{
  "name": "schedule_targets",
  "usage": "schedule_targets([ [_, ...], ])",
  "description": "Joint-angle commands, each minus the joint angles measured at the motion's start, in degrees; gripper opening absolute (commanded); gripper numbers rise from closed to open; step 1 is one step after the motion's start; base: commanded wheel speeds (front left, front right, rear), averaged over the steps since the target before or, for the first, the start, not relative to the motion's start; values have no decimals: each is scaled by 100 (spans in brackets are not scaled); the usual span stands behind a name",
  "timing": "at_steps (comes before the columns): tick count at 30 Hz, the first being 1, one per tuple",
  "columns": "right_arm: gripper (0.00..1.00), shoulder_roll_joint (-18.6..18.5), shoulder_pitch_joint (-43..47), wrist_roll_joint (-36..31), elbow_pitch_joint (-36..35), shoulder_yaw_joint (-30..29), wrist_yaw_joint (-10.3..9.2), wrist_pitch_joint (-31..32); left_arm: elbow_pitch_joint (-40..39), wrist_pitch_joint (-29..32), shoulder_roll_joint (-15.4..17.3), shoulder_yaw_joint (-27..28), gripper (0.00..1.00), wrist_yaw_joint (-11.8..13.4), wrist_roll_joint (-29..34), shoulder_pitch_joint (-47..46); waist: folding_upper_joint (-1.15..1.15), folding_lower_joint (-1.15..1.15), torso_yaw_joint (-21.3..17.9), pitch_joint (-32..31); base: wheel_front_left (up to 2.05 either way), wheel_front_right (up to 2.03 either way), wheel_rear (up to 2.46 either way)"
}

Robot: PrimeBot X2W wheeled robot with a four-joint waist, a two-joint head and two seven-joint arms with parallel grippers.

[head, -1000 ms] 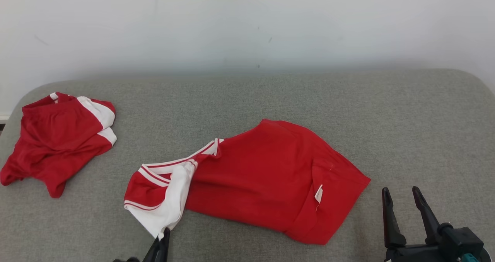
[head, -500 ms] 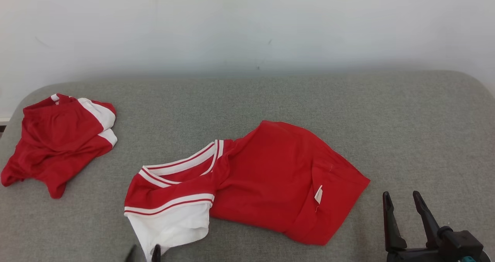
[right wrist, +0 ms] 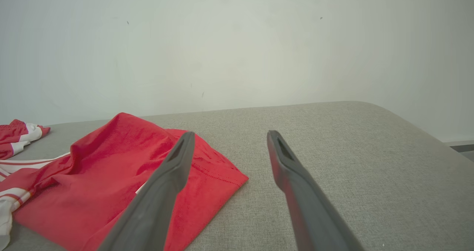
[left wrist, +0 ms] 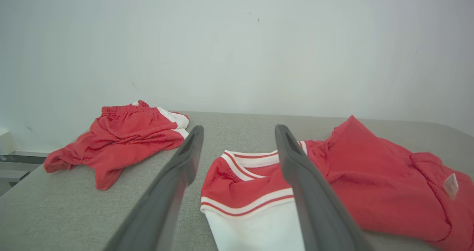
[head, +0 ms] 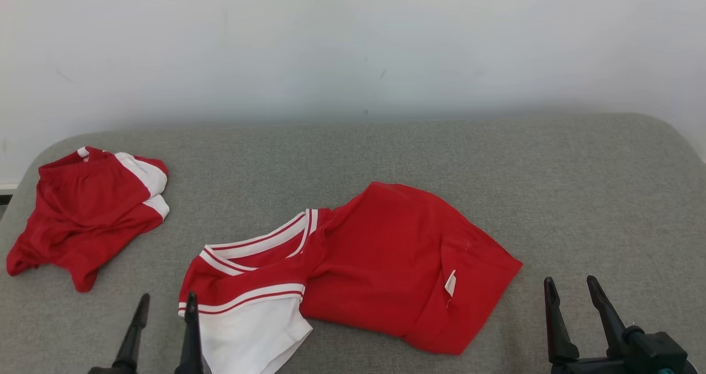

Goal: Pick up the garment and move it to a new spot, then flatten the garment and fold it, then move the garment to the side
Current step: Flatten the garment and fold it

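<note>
At the far left of the grey upholstered surface [head: 353, 153], close to its rounded back corner, a pair of red shorts [head: 83, 208] lies crumpled, its white side panels turned toward the middle and its gathered waistband toward the pale wall [head: 353, 43]. Nearer the robot and to the right of the shorts, well apart from them, the left gripper [head: 168, 297] rises from the bottom edge of the head view with its two dark fingers spread wide and nothing between them; bare grey fabric shows in the gap. Its right finger [head: 191, 330] stands just beside the left edge of the white sleeve [head: 253, 330], and whether it touches the cloth cannot be told. That sleeve belongs to the red jersey [head: 386, 263], the garment of the task, which lies in the middle of the surface toward the near edge, spread but not flat. Its white collar band with red stripes [head: 259, 241] sits at the left end, above the sleeve's striped band; the red body runs off to the right in loose folds, with a ridge pushed up along its far side and the right end doubled over. A small white label [head: 450, 283] shows on the turned-over part near that end. Further right, apart from the jersey's corner, the right gripper [head: 570, 280] rests low over bare upholstery, its fingers also held wide apart and empty.
</note>
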Motion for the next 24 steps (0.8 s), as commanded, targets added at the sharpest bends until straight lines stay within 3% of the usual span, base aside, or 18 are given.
schedule_targets([
  [1,100,-28,61,19,-12,11,-13,-2,-68,-20,-23,57,100,34,23,25,0,0,-17,-27,0,0,0],
  [5,100,-59,147,25,-60,55,-13,-2,-279,-20,-104,297,100,137,51,167,0,0,-49,-92,0,0,0],
  [11,100,-130,288,35,-116,51,-13,-2,-303,-20,-148,508,100,99,102,278,0,0,-66,-122,0,0,0],
  [24,100,-185,107,91,47,210,-13,-3,-206,-20,-195,466,100,-16,205,100,0,0,147,-37,0,0,0],
])
